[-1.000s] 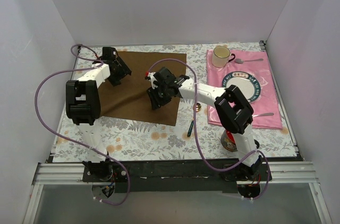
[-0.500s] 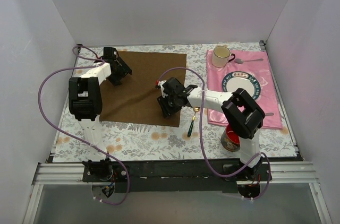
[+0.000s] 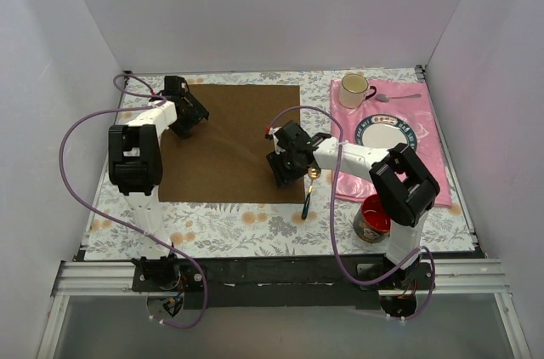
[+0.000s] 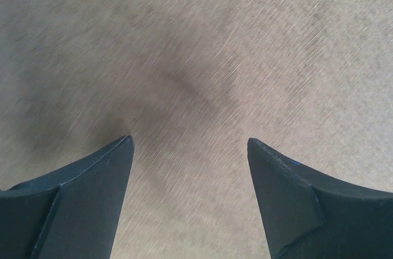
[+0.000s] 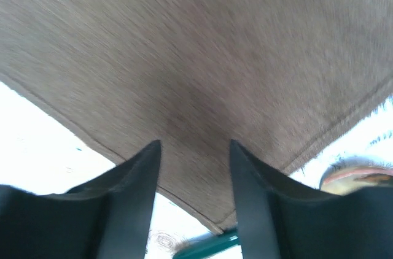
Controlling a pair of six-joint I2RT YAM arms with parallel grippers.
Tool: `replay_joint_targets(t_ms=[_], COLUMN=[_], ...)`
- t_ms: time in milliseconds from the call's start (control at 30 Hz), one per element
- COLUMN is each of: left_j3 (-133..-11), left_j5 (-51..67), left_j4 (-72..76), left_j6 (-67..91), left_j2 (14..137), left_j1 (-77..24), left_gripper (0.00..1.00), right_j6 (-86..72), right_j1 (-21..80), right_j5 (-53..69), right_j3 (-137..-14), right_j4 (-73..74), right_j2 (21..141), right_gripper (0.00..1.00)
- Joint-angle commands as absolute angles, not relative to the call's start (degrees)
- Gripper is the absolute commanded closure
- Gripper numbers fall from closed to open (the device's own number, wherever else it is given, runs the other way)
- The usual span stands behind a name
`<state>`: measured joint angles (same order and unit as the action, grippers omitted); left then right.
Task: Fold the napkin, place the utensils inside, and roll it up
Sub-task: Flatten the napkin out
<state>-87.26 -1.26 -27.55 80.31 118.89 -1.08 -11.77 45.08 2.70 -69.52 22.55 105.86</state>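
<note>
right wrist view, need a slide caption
Open right gripper over a corner of the brown napkin, the spoon lying just past its edge.

The right fingers [image 5: 132, 204] moved rightward, spreading the napkin [image 3: 225, 146] (now square).

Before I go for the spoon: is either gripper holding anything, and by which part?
Nothing is held. The left gripper hangs open over the napkin; the right gripper stands open above the napkin's near right corner, the cloth lying flat.
</note>
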Motion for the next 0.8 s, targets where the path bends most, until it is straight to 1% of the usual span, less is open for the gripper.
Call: replay_joint_targets(t_ms=[0,100,200,233,267,333,367,433,467,500,600,667,767], left_j3=[-84.2,-79.7,-76.2,-74.8,-71.6,-69.0,-67.2,-65.4,-64.5,-62.4,-57.2,-54.9,-52.9], left_j5=[-6.1,-4.4,-3.6,-4.9,-6.1,-10.0,-12.9,-15.0,-16.6,-16.5,-14.2,-13.1,-13.1], left_j4=[-29.9,-29.7,-31.8,-31.9,-32.2,-34.5,-35.9,-39.1,-40.3,-41.9,-42.8,-42.6,-45.0], left_j6=[79.1,77.0,76.7,76.8,76.9,79.5,80.3,81.6,82.6,84.2,87.2,89.0,92.0], left_j2=[107.0,104.2,101.1,97.9,96.3,91.6,90.2,88.1,86.0,84.9,80.0,77.4,76.3], left_j1=[-1.7,-1.7,-1.9,-2.0,-2.0,-2.0,-1.8,-1.6,-0.5,-0.1,8.2,13.1,17.4], left_gripper=[0.25,0.26,0.27,0.26,0.26,0.25,0.25,0.26,0.26,0.27,0.31,0.32,0.32], right_j6=[-13.9,-15.6,-15.6,-15.7,-15.7,-15.4,-15.2,-14.9,-14.8,-14.9,-15.6,-16.8,-17.8], right_j1=[45.9,45.7,45.6,45.7,45.6,45.8,46.1,46.1,46.1,46.1,47.2,47.9,49.0], right_j5=[6.9,6.1,5.2,5.1,5.2,4.6,3.9,3.2,3.2,3.3,4.0,5.0,6.6], right_j3=[-72.8,-71.0,-71.8,-71.6,-71.1,-69.7,-69.3,-68.4,-68.0,-67.7,-65.7,-64.3,-63.2], right_j4=[21.3,18.8,20.5,20.6,20.5,19.9,19.8,19.5,19.4,19.2,17.4,15.7,15.1], right_j2=[103.5,103.0,104.3,104.6,104.7,104.4,104.2,103.7,103.6,103.4,102.7,102.8,103.4], right_gripper=[0.40,0.35,0.34,0.35,0.37,0.40,0.43,0.47,0.52,0.55,0.58,0.60,0.62])
